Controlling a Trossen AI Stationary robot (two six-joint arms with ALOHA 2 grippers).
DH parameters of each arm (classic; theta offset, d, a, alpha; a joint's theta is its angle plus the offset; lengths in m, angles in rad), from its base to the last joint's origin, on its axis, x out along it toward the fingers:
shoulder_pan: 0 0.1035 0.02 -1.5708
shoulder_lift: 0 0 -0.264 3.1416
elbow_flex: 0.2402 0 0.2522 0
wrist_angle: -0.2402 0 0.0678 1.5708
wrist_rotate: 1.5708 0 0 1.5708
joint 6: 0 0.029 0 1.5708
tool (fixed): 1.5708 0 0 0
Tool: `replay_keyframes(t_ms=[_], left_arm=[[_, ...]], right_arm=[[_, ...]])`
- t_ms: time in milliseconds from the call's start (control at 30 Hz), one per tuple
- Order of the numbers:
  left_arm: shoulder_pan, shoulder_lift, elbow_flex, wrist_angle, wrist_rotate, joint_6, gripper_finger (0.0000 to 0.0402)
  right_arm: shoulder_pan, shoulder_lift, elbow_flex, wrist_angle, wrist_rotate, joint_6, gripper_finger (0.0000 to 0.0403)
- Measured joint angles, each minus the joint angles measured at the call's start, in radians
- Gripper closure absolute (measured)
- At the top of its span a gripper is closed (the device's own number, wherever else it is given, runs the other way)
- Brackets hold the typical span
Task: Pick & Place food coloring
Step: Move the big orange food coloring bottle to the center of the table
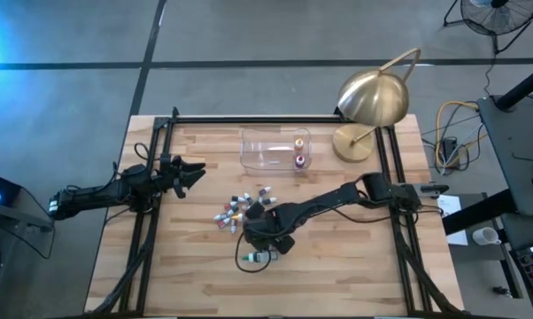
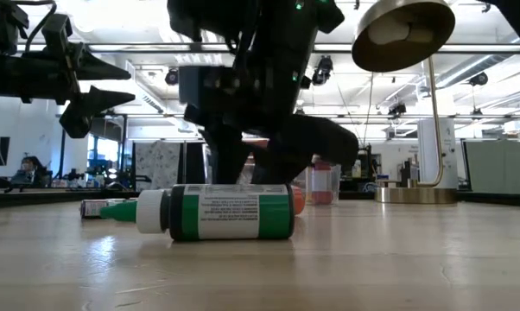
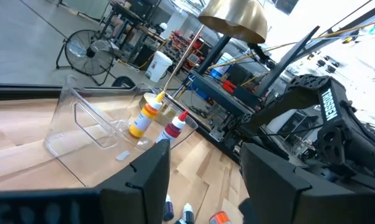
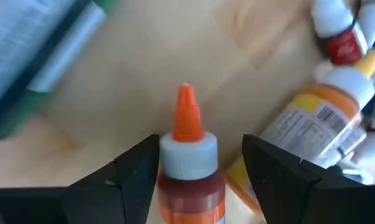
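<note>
Several small food coloring bottles point(image 1: 240, 208) lie in a heap at the table's middle. A green one point(image 1: 259, 257) lies on its side alone toward the near edge, large in the low view point(image 2: 230, 212). My right gripper point(image 1: 265, 229) is low over the heap, open. In its wrist view point(image 4: 201, 142) the fingers stand on either side of a reddish bottle with a white collar and orange tip point(image 4: 189, 162). My left gripper point(image 1: 194, 173) hovers open above the table's left side, seen too in the low view point(image 2: 96, 82). An orange bottle point(image 1: 299, 142) and a red bottle point(image 1: 299, 161) are inside the clear tub point(image 1: 262, 148). My right gripper has a finger point(image 4: 134, 171) close beside the orange-tipped bottle's white collar point(image 4: 175, 146), and the other finger stands a little apart from it. I cannot tell whether either finger touches the bottle.
A brass lamp point(image 1: 373, 102) stands at the far right corner, its base next to the tub. A yellow-orange bottle point(image 4: 318, 124) and a red one point(image 4: 340, 40) lie close beside the right gripper. Black frame rails point(image 1: 151, 204) run along the table's sides.
</note>
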Motion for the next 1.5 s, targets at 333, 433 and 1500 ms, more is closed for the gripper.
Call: replay_keyframes(t_ms=[333, 433, 1500], left_arm=[[0.000, 0.000, 0.000, 0.000, 0.000, 0.000, 0.0234], [0.000, 0.000, 0.000, 0.000, 0.000, 0.000, 0.0234], [0.000, 0.000, 0.000, 0.000, 0.000, 0.000, 0.0234]], right_arm=[[-0.008, 0.000, 0.000, -0.049, -0.021, 0.107, 0.0213], [-0.008, 0.000, 0.000, -0.044, -0.063, 0.153, 0.0239], [0.122, -0.375, -0.435, 0.441, 1.099, 1.585, 0.0280]])
